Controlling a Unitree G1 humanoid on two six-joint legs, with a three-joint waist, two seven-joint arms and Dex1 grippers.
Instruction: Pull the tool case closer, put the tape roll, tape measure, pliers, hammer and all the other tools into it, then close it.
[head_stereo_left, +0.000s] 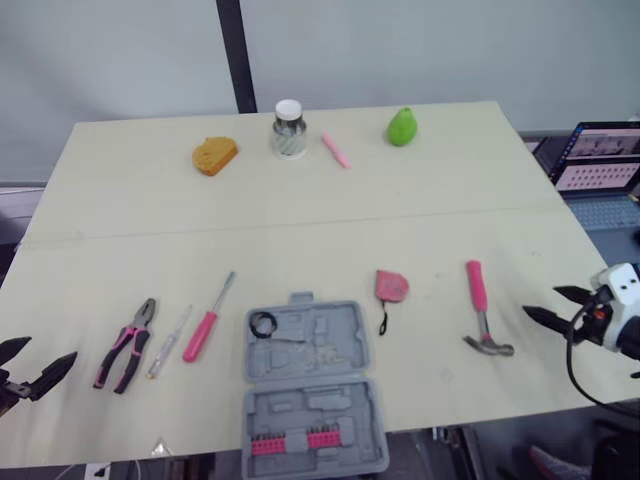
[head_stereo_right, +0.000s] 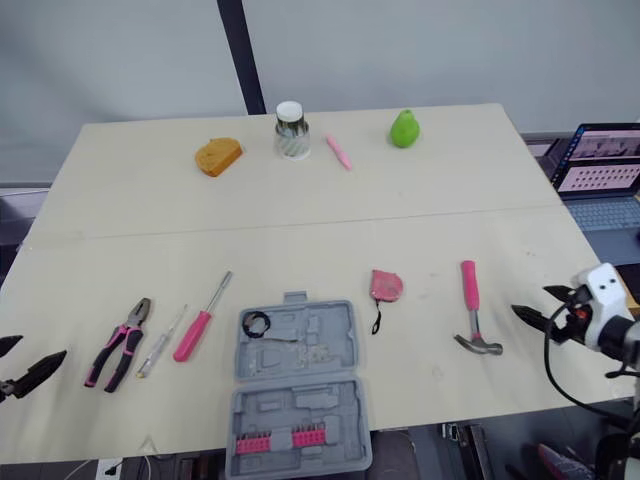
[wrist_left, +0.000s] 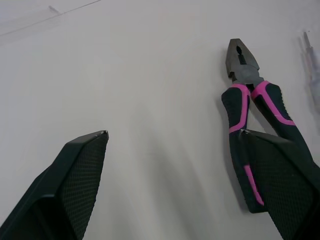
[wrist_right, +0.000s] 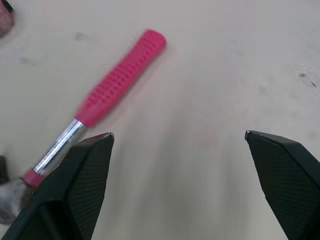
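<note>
Both claws stand spread wide and empty over the desk (head_stereo_left: 120, 200). The left claw (head_stereo_left: 53, 348) is raised with the pliers (head_stereo_left: 127, 345) just off its inner side. In its wrist view one finger overlaps the pliers' handles, so it sits off-centre for a grasp. The right claw (head_stereo_left: 538, 299) has the hammer (head_stereo_left: 482, 310) just inward of it, with the tape measure (head_stereo_left: 391, 287) farther on past the hammer. The tool case (head_stereo_left: 310, 390) lies open between the two claws, well apart from each. A black ring at its far corner is probably the tape roll (head_stereo_left: 265, 323), though I cannot tell whether it rests inside. For the pliers, I judge the left claw should shift inward until both handles lie between its fingers, then descend and close across them.
</note>
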